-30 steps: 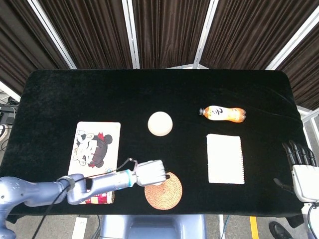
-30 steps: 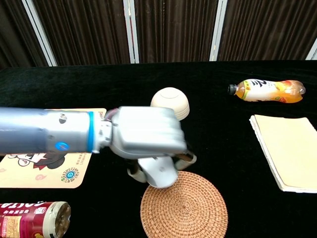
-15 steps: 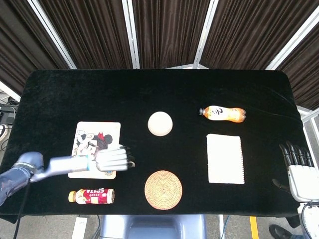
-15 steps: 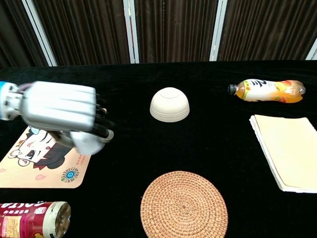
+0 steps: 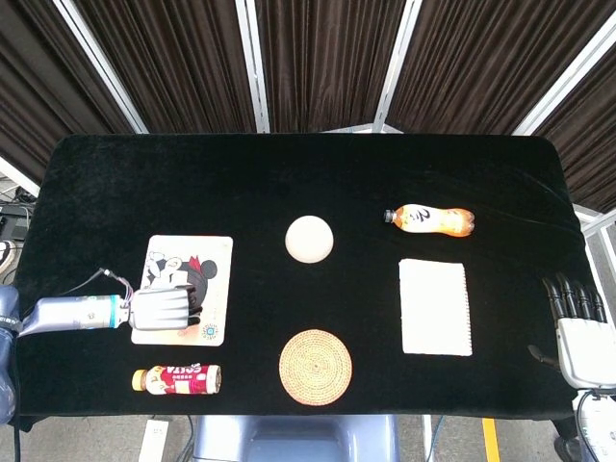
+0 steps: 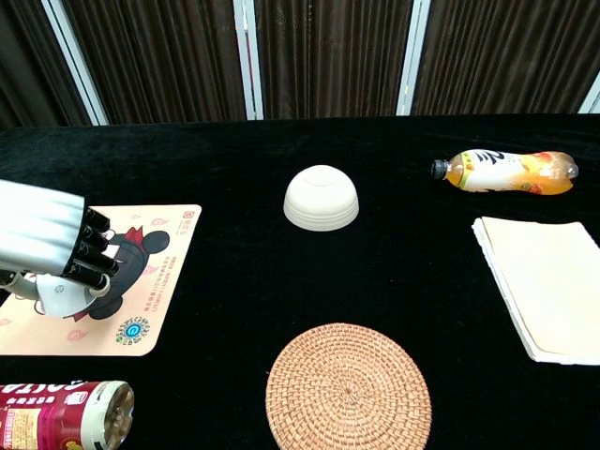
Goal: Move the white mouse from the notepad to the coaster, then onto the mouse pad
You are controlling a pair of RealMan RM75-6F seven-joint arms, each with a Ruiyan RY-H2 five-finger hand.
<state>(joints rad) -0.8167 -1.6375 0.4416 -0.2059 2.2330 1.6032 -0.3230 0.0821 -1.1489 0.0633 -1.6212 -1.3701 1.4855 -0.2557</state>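
While its left hand [image 6: 42, 246] grasps the white mouse [image 6: 58, 296] over the mouse pad [image 5: 207, 274], apparently for setting down, the right hand [image 5: 580, 327] rests released.

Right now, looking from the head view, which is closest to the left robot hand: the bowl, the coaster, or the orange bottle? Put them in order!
From the left robot hand:
1. Coaster, front middle.
2. Bowl, upside down, table centre.
3. Orange bottle, lying far right.

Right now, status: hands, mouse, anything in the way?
Left hand over the mouse pad, holding the white mouse. Right hand idle at table edge, holding nothing. Coaster bare, notepad bare. Nothing in the way.
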